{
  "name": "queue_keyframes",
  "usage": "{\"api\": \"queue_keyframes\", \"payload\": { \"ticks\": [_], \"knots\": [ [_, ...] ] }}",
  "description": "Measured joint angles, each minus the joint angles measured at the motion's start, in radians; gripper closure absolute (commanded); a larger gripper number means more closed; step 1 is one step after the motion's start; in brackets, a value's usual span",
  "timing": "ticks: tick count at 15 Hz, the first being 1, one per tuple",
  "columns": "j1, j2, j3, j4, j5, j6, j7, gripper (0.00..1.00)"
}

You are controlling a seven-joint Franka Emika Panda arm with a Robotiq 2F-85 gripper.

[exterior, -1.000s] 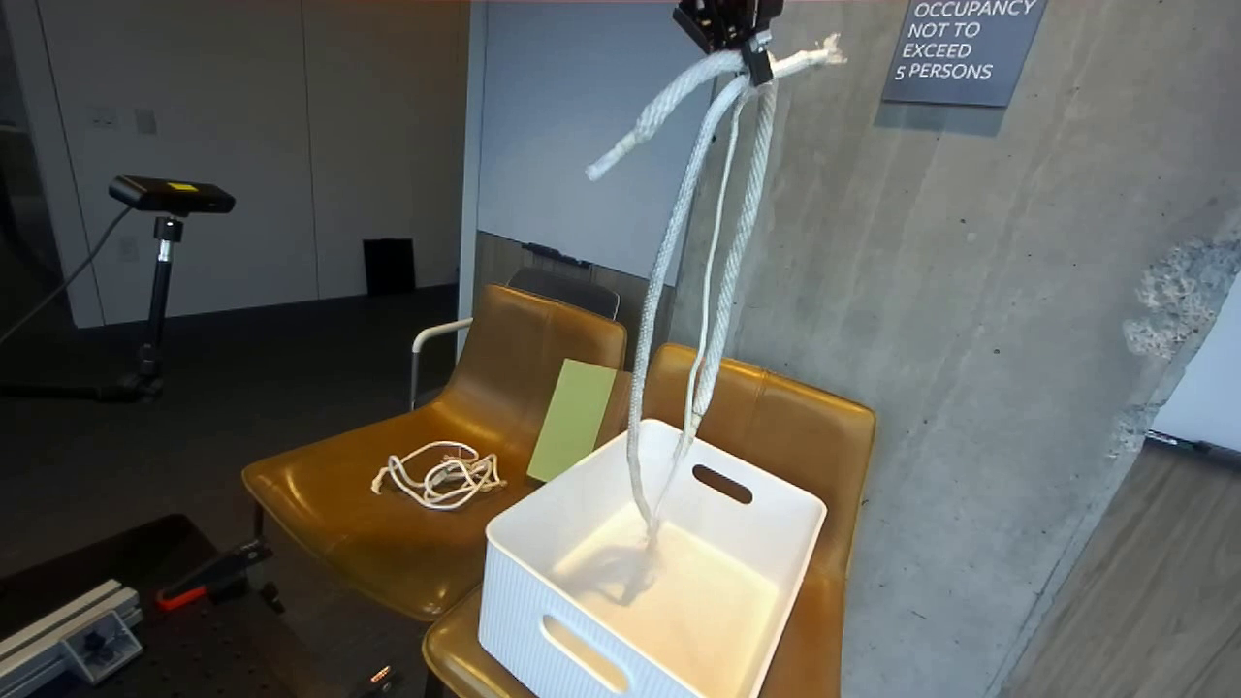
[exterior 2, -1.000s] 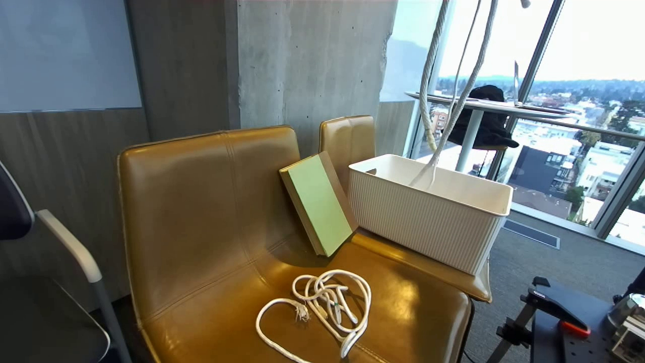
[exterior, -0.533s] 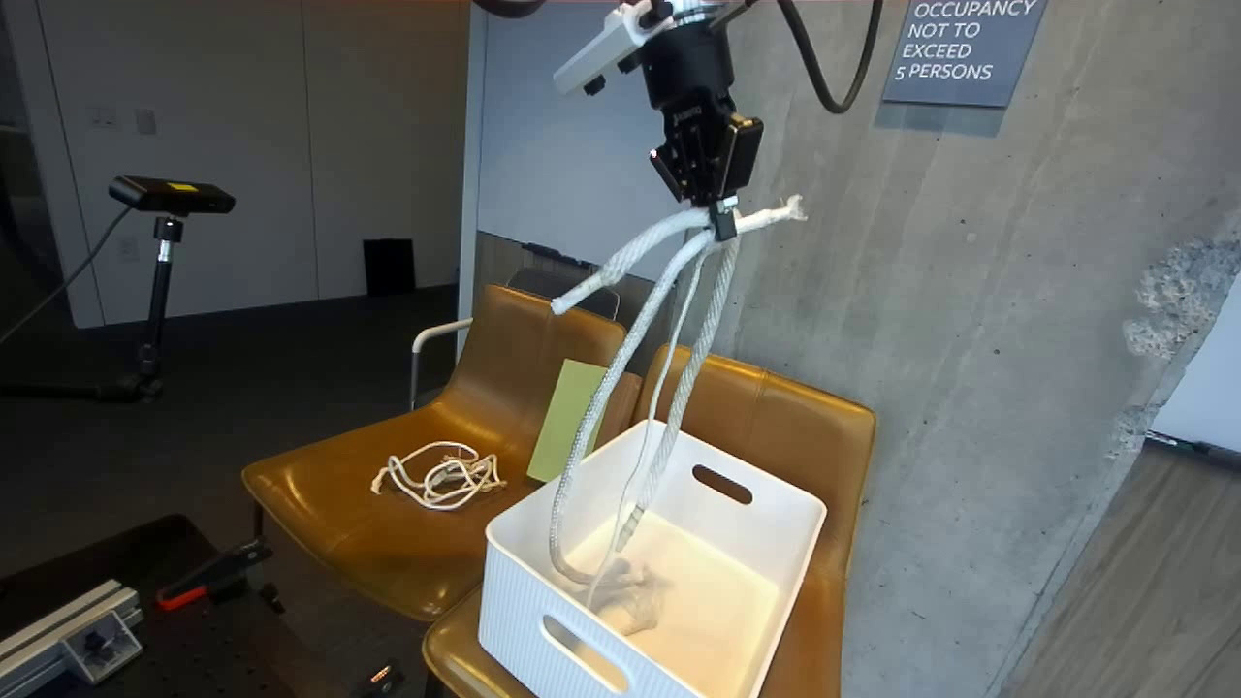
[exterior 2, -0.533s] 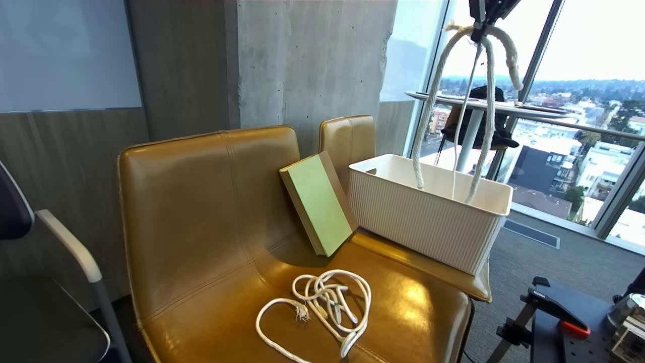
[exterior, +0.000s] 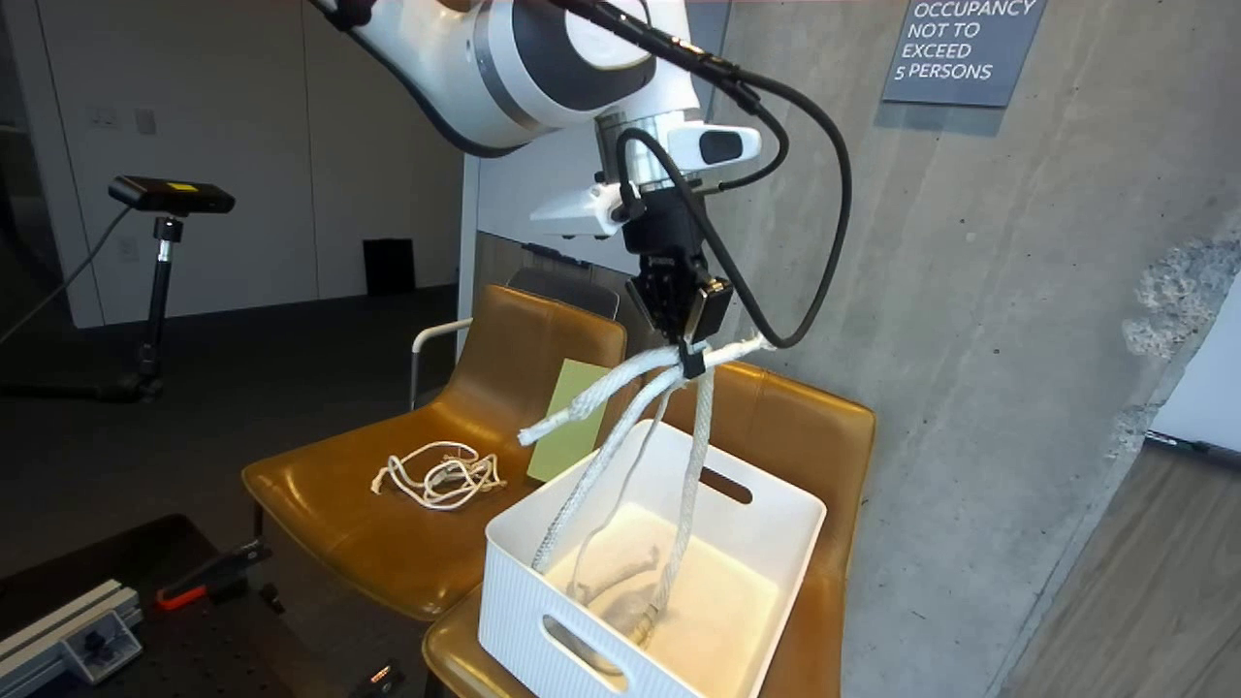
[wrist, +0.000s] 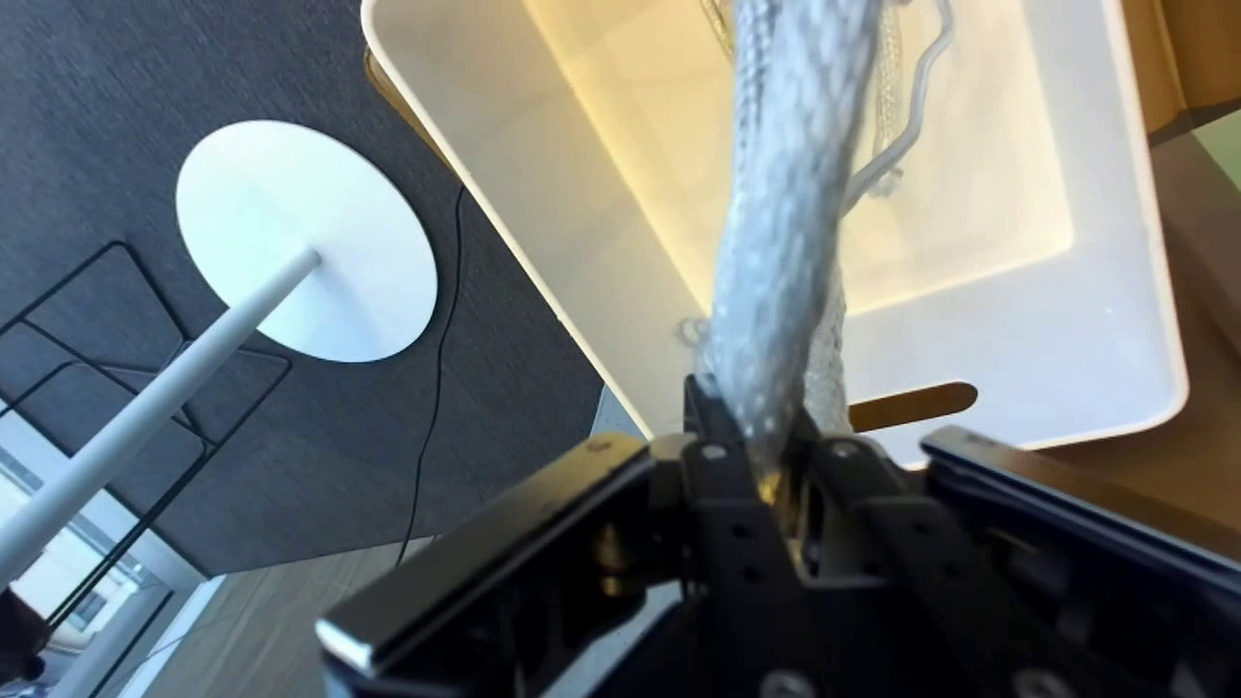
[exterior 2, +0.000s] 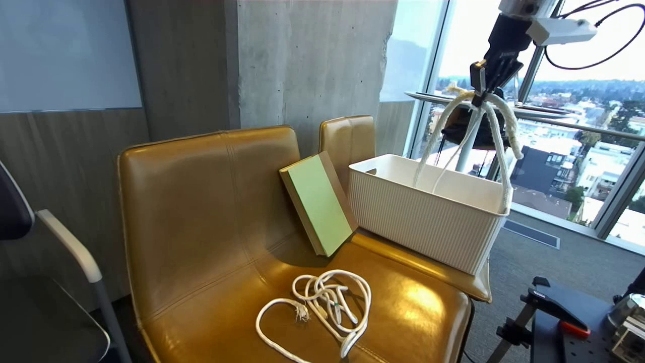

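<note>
Hanging rope [wrist: 787,213], brown chairs [exterior 2: 201,232]; concrete wall [exterior: 989,339]

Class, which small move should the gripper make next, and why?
I'd probably lower the gripper slightly without letting go. It grips the white rope bundle above the white bin; lower strands reach inside, but two free ends stick out higher than the bin, so a release here might drop one over the side.

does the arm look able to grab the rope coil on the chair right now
Probably not: its jaws are shut on other ropes hanging into the bin, though nothing seems to cover the coil.
</note>
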Motion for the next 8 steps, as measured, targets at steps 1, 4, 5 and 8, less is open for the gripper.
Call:
{"api": "queue_keyframes", "payload": {
  "ticks": [1,4,5,8],
  "knots": [
    [0.002,0.002,0.0,-0.016,0.0,0.019,0.0,0.97],
    [0.007,0.015,0.001,-0.031,0.001,0.049,-0.006,0.65],
    [0.008,0.02,0.001,-0.029,0.001,0.057,-0.009,0.62],
    [0.009,0.031,0.001,-0.02,0.001,0.06,-0.009,0.41]
  ]
}}
